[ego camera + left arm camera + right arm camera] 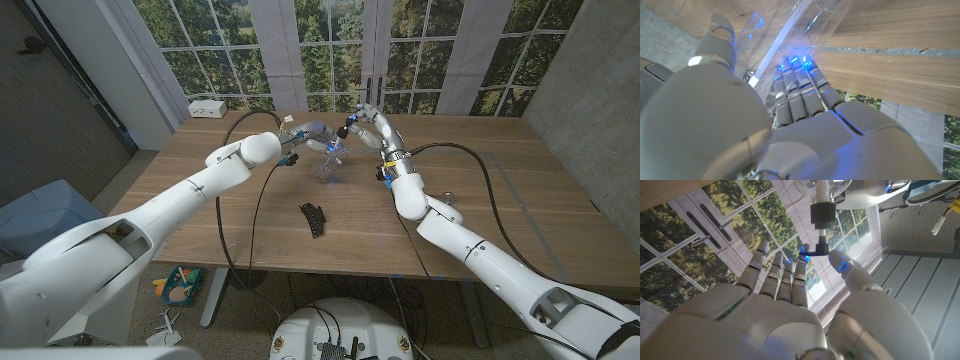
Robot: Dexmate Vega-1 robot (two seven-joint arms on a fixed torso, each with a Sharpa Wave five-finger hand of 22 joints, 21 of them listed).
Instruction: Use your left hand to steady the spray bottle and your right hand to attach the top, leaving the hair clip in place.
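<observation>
Head view — left hand (297, 137) grips spray bottle (327, 160); right hand (366, 122) closing on its top (343, 130).

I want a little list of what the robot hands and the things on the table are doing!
Left hand: grips the clear plastic spray bottle, tilted above the wooden table.
Right hand: closing on the black spray top, which sits at the bottle's neck.
Black hair clip: lies on the table, nearer the robot, untouched.
</observation>
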